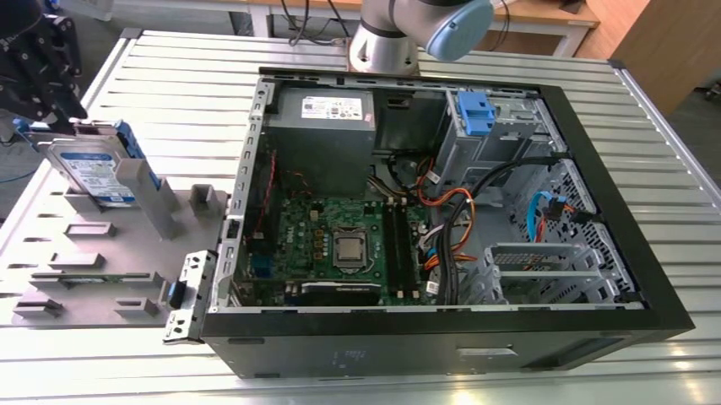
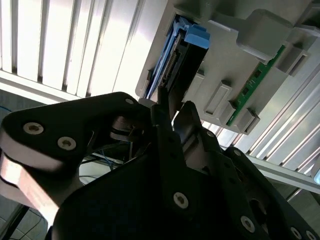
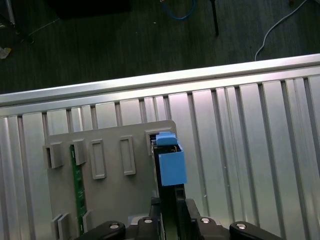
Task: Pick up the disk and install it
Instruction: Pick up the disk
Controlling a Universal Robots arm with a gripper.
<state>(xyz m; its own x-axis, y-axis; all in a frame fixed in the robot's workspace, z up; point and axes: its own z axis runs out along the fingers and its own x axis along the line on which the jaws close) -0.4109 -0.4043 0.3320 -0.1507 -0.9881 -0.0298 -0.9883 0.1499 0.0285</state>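
Ribbed aluminium table (image 1: pixel 338 51) over a dark floor (image 3: pixel 100 45) (cables trailing). The disk (image 1: pixel 96 173) stands upright in the grey fixture (image 1: pixel 67 253), its label facing the exterior camera. The tool (image 3: pixel 172 207) is at its top; I cannot tell whether it is clamped.

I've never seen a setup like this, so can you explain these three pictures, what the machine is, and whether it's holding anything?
It is a robot arm with a gripper on its end. One picture comes from a camera off the arm, showing a slatted metal table. The other two come from cameras riding near the arm's wrist. On the table lie an open computer case and a grey holder tray. A disk with a blue bracket stands on edge in the tray. The gripper is right at the disk's top edge; whether it grips it cannot be told.
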